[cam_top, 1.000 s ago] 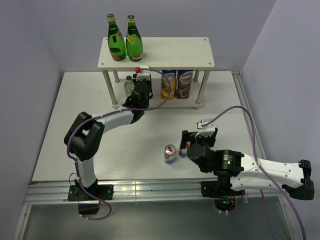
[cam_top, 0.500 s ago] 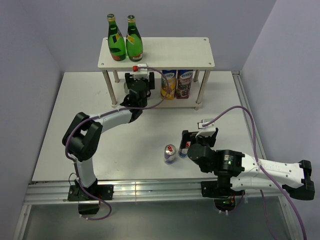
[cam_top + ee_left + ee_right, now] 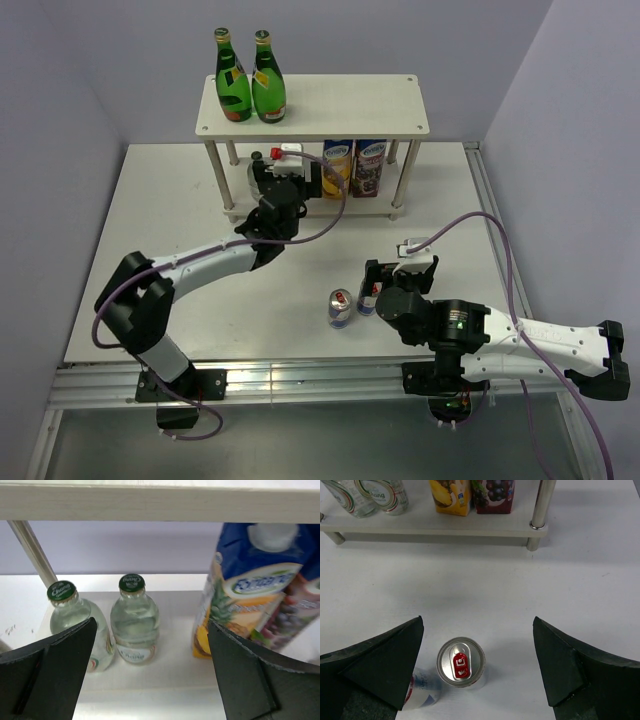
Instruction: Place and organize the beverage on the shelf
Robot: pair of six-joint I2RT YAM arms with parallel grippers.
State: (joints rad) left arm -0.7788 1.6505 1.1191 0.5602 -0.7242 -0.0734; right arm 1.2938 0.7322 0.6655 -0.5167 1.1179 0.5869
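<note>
Shelf [image 3: 340, 100], 2 pale cream boards on slim metal posts, is standing at the far side of the white bench [image 3: 150, 260]. Its top board is carrying 2 green glass bottles [image 3: 233, 88] w/ yellow labels, upright, side by side at the left end. The lower board is holding 2 small clear bottles [image 3: 134, 625] w/ green caps & pale printed labels, upright, just beside each other nr the left post. 2 juice cartons [image 3: 240, 600] are standing to their right, one pineapple-yellow, one w/ dark berries, pressed together. Left claw [image 3: 286, 178] is hovering in front of the lower tier w/ fingers spread wide, gripping nothing. The clear bottles are showing btwn its fingers in the wrist view but are sitting apart from both. The last 2 drinks are standing on the bench, well apart from the shelf. One can [image 3: 461, 662], silver top w/ red tab, is sitting upright beneath the right claw [image 3: 477, 627]. The second can [image 3: 341, 308], blue-silver-red, is standing just beside it on its left, partly hidden by a finger in the wrist view. Right claw is hanging above the first can, released, fingers wide on either side & not touching it.
</note>
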